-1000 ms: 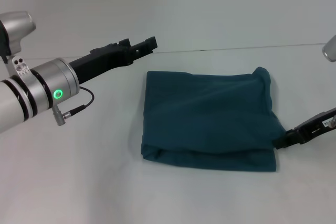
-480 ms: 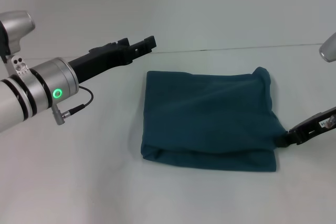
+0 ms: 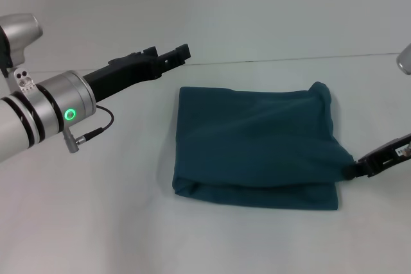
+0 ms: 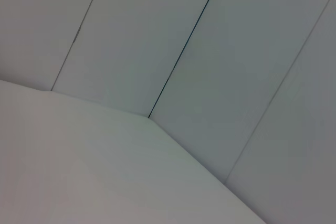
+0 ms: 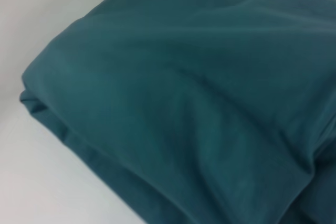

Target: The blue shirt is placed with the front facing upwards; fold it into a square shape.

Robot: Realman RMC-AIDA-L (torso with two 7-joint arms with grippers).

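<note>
The blue shirt (image 3: 257,145) lies folded into a thick, roughly square pad on the white table (image 3: 96,222), its plain back panel up, no lettering showing. It sits a little right of the table's middle, nearer the far edge than the near one. Its long axis runs side to side, parallel with the far edge. The fold line faces the left side and looks clean and straight; the near edge shows stacked layers, bulging at the near-left corner. The far-right corner pokes up in a small peak, and the near-right corner is drawn out to a point toward the table's right edge.

At that drawn-out corner is the right gripper (image 3: 352,170), low over the table, touching the cloth; it is pinching the fabric. Its wrist view is filled with the shirt (image 5: 199,108), layered edge and all.

The left gripper (image 3: 182,52) hangs above the far-left part of the table, well apart from the shirt, aimed at the far edge; its claw state cannot be told. Bare table lies open along the left side and the whole near edge.
</note>
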